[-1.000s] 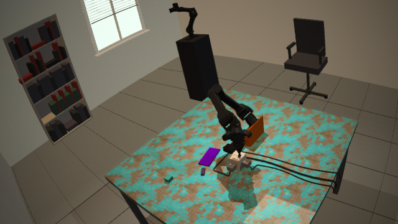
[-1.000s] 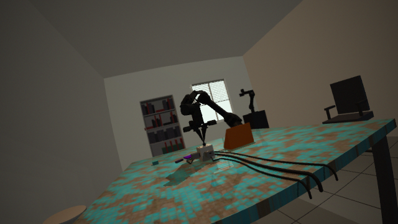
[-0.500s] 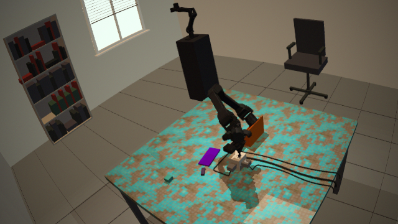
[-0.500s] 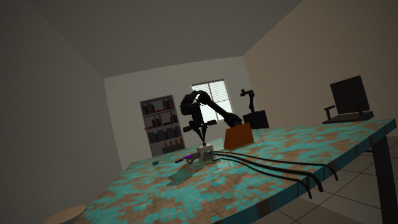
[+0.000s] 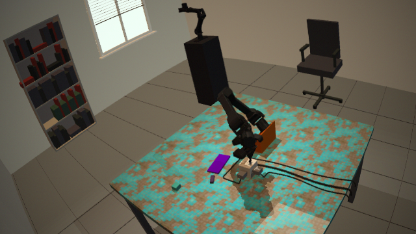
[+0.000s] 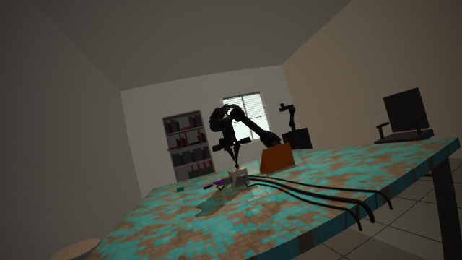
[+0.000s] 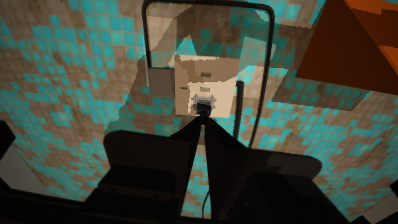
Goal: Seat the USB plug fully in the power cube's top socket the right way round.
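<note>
The pale power cube (image 5: pixel 244 164) (image 6: pixel 234 175) (image 7: pixel 225 92) stands on the table. The small black USB plug (image 5: pixel 250 162) (image 6: pixel 237 167) (image 7: pixel 203 108) stands up from its top, near one edge of the top face in the wrist view. My gripper (image 5: pixel 250 158) (image 6: pixel 237 165) (image 7: pixel 203 120) points down over the cube, its fingertips closed together on the plug's upper end. The plug's lower end meets the cube's top. How deep it sits and which way round it is cannot be made out. Other slots show on the top in the wrist view.
Grey plugs, one a block (image 5: pixel 242 175) (image 7: pixel 162 82), sit at the cube's sides. Black cables (image 5: pixel 302 175) (image 6: pixel 307 188) run over the table edge; one loops (image 7: pixel 270 50) beside the cube. An orange wedge (image 5: pixel 267 140) (image 6: pixel 277 159) (image 7: pixel 340 55), purple slab (image 5: pixel 218 163), small purple block (image 5: pixel 212 179) and teal block (image 5: pixel 176 186) (image 6: pixel 180 189) stand nearby.
</note>
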`<state>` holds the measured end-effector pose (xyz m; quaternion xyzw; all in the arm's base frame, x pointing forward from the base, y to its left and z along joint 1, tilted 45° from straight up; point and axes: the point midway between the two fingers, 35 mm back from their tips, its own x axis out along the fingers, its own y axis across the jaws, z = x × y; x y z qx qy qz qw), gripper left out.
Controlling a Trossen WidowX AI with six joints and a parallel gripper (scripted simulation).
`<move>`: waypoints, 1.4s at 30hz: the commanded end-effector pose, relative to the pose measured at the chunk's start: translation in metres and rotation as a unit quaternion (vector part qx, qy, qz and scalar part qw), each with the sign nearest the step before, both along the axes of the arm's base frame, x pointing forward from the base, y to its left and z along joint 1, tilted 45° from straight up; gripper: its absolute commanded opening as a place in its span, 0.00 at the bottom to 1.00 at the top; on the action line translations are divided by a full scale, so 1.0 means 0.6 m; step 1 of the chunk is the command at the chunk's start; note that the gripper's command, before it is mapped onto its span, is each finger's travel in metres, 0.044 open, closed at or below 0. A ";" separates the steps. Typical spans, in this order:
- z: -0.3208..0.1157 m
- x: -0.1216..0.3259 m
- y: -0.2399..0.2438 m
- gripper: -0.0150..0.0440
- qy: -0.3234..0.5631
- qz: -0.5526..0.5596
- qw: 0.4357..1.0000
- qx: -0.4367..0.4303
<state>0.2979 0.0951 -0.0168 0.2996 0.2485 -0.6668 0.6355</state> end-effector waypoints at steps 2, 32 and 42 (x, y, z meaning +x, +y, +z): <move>0.006 0.003 0.007 0.25 -0.003 -0.002 1.000 0.003; 0.023 0.002 0.023 0.25 0.007 0.009 1.000 0.002; 0.022 0.001 0.022 0.25 0.096 0.099 0.991 0.002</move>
